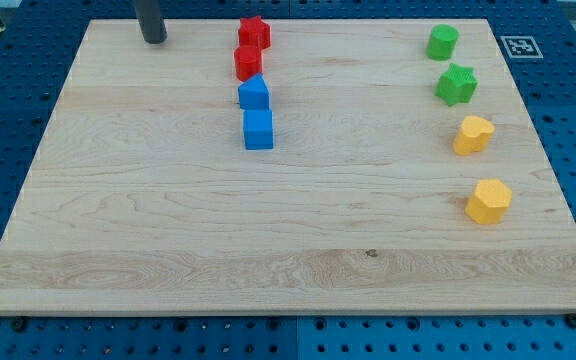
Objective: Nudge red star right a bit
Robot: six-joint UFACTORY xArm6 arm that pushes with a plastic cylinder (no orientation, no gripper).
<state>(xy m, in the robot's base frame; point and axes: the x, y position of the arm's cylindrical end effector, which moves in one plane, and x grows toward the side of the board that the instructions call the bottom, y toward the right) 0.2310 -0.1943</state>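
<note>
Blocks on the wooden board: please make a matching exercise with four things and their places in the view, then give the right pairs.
1. red star
2. green star
3. yellow hexagon
4. my tip

A. lowest block at the view's right
B. view's top left, left of the red blocks
C. top of the middle column
D. just below the green cylinder

Pairs: 1-C, 2-D, 3-A, 4-B
</note>
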